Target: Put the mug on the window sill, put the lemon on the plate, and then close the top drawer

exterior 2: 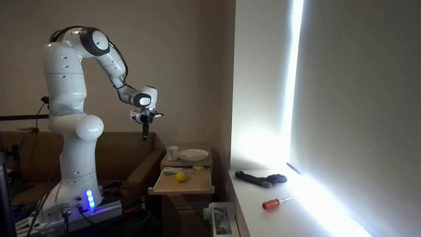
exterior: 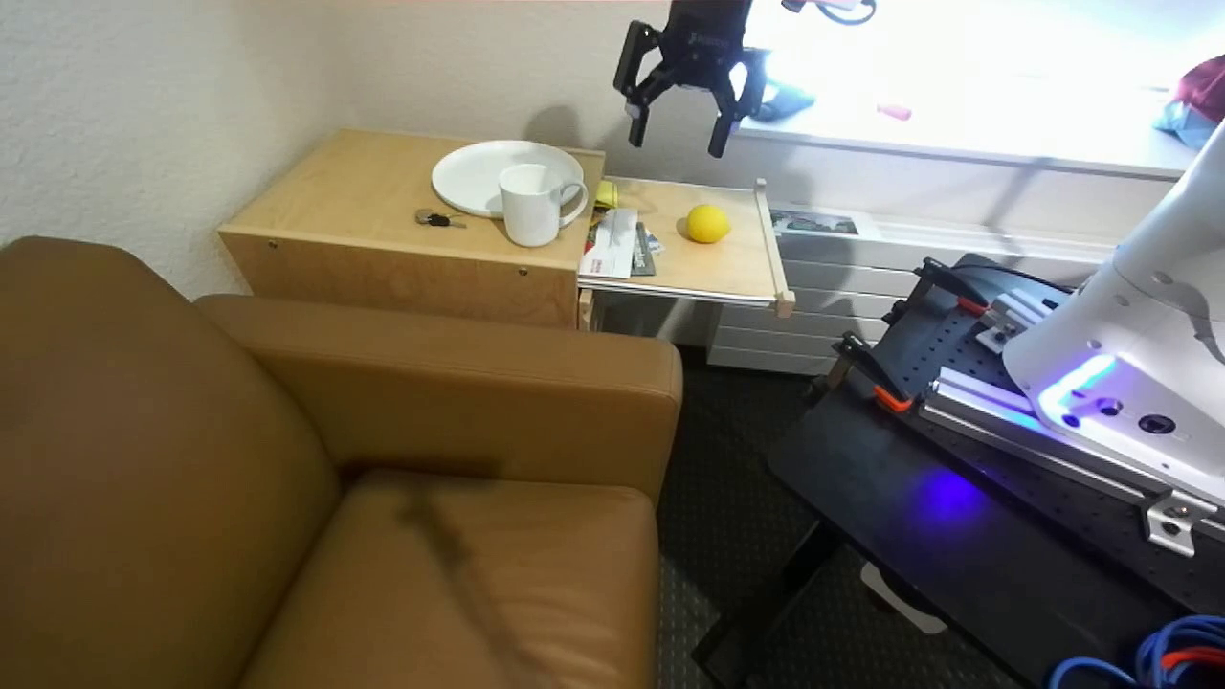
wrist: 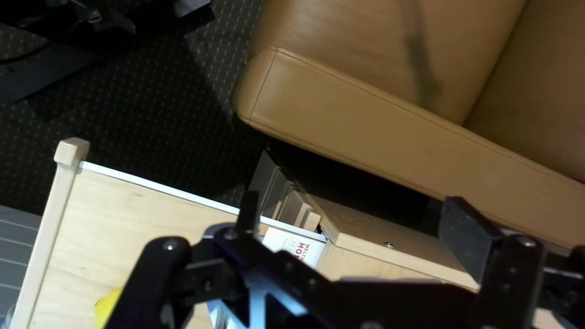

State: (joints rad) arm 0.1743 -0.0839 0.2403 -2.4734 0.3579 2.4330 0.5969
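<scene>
The claw [exterior: 678, 142] is released: its two fingers [wrist: 468, 237] stand wide apart with free space between them, clear of every object. Count: one mug [exterior: 527, 211], one plate [exterior: 474, 177], one lemon [exterior: 708, 223], one pulled-out drawer [exterior: 710, 266], one window sill [exterior 2: 245, 200], one screwdriver [exterior 2: 271, 204]. The mug stands upright on the cabinet [exterior: 359, 191], beside the plate; contact between the two cannot be determined. The lemon rests in the drawer. In both exterior views, the mug and the lemon are lower than the claw and apart from it.
</scene>
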